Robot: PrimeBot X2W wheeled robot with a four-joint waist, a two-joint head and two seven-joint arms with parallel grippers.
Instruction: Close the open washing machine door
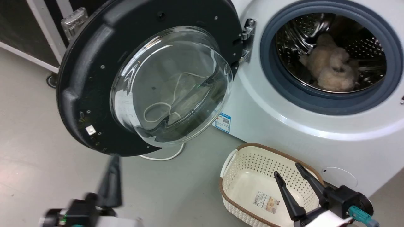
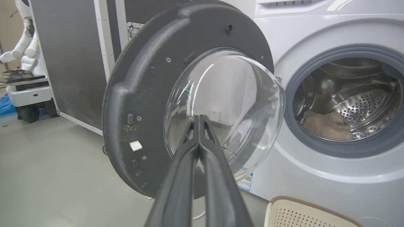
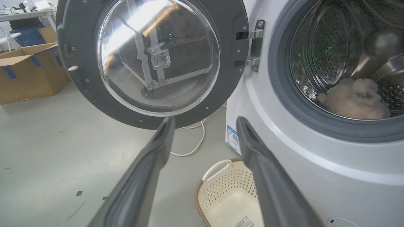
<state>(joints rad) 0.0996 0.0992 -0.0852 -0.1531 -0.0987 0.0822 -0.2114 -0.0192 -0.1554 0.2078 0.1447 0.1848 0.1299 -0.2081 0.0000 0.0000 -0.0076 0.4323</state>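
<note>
Washing machine door is swung wide open on its hinge, left of the drum opening, with the inner face and glass bowl towards the head camera. Washing machine is at right. Its steel drum is exposed inside the grey rubber ring, with a beige fluffy item lying in it.

Left claw: closed, 2 fingers pressed together, gripping nothing. In the head view it's blurred, tip just under the door's lower rim. In the left wrist view the tips overlap the glass bowl; can't tell if they touch.

Right claw: open, empty, hanging above the basket.

Around:
- Cream perforated basket, brown rim, on the floor just beside the machine front, below the drum opening. There's a label on its bottom.
- White cable loops on the floor under the open door.
- Blue label sticker and small round hatch sit low on the machine front.

Room: smooth grey floor. A black case with metal edging stands behind the door, and a cardboard box sits further off.
</note>
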